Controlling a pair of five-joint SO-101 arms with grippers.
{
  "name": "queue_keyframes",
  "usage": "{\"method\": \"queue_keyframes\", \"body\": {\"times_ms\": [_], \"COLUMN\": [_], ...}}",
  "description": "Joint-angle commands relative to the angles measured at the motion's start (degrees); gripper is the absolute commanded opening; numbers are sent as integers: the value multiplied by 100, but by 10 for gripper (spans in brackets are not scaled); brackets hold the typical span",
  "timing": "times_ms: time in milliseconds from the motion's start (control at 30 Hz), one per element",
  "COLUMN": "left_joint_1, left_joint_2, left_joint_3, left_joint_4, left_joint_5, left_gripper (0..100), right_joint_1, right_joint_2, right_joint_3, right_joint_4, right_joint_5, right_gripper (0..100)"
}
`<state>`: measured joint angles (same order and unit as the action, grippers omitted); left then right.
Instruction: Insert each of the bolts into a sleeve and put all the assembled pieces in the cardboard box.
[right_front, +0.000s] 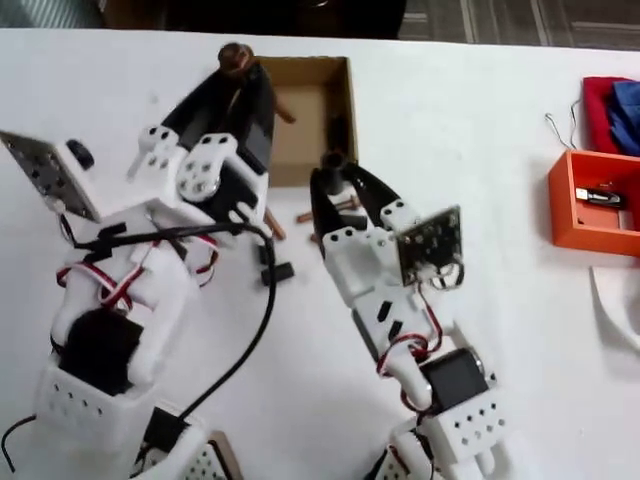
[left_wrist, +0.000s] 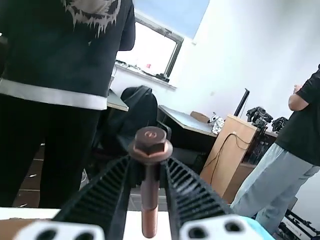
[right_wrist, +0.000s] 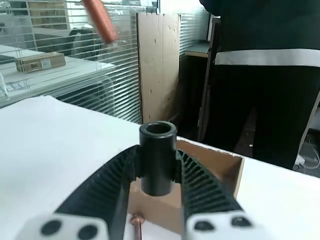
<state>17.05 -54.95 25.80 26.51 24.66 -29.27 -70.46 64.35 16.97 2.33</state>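
Copper bolt pinched under its head in the left hand, held above the cardboard box's left edge; black sleeve clamped bore-up in the right hand, beside the box. Mating step, seemingly: next, shank tip lined over the bore, then lowered. Loose bolts under the right arm partly hidden, uncountable.

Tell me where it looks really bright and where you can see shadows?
Left wrist view: the window glows white behind the bolt in the left claw. Right wrist view: daylight stripes through the blinds. High view: the table is evenly bright, with only soft shadows under the arms.
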Motion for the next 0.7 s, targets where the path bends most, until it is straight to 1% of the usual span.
{"method": "queue_keyframes", "body": {"times_ms": [0,67,133,467,667], "left_joint_1": [193,404,571,598,624], "left_joint_2": [158,185,211,229,229], "left_joint_3": [-356,-330,-321,13,101], "left_joint_4": [237,431,440,422,422], "left_joint_5": [62,62,26,18,26], "left_gripper": [26,26,26,26,26], "right_joint_1": [-40,-40,-31,-22,-40], "right_joint_2": [400,646,796,233,145], "right_joint_3": [-105,-105,-114,-105,-105], "right_joint_4": [-330,-453,-532,-347,-277], "right_joint_5": [18,18,18,18,18], "right_gripper": [22,22,22,22,22]}}
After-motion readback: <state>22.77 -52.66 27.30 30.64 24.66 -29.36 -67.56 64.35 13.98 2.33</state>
